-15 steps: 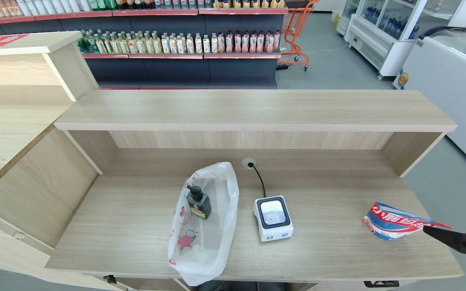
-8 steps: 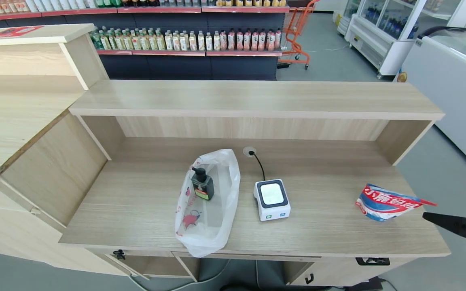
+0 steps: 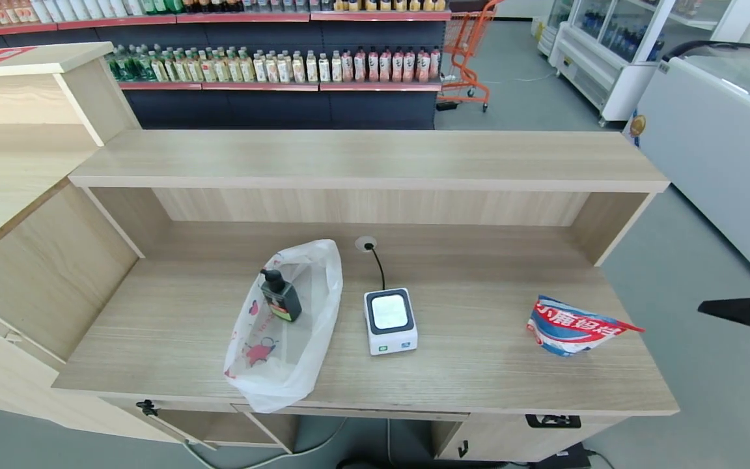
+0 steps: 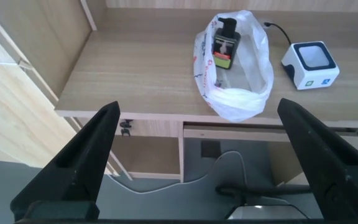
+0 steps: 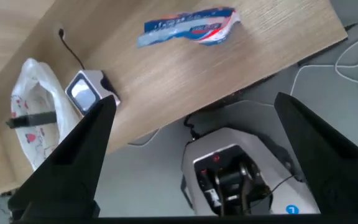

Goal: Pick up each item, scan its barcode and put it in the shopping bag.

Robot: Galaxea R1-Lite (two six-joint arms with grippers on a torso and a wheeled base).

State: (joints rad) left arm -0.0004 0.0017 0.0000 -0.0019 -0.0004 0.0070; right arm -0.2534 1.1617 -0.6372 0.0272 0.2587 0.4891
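The red, white and blue pouch (image 3: 573,326) is seen lying on its side in the right part of the head view, near the right end of the table (image 3: 479,371) and well apart from everything else. It is judged to be light and soft, with a slick, crinkly film that may slide under a shallow pinch. The flat sealed edge pointing toward the frame's right looks like the firmest place to be taken hold of.

The right gripper (image 3: 730,332) is held off the table's right edge, jaws spread wide and empty. The left gripper (image 4: 197,104) is likewise wide open with nothing in it, out past the table's front edge.

At frame centre the white barcode scanner (image 3: 390,320) is set with its window facing up, and its cable (image 3: 378,267) is led to a hole behind. Just left of it the clear shopping bag (image 3: 284,365) lies open, with a dark pump bottle (image 3: 280,296) inside.

The wood surface is smooth. Behind it a raised shelf (image 3: 368,159), drink shelves (image 3: 271,65) and a chest freezer (image 3: 720,111) are seen.
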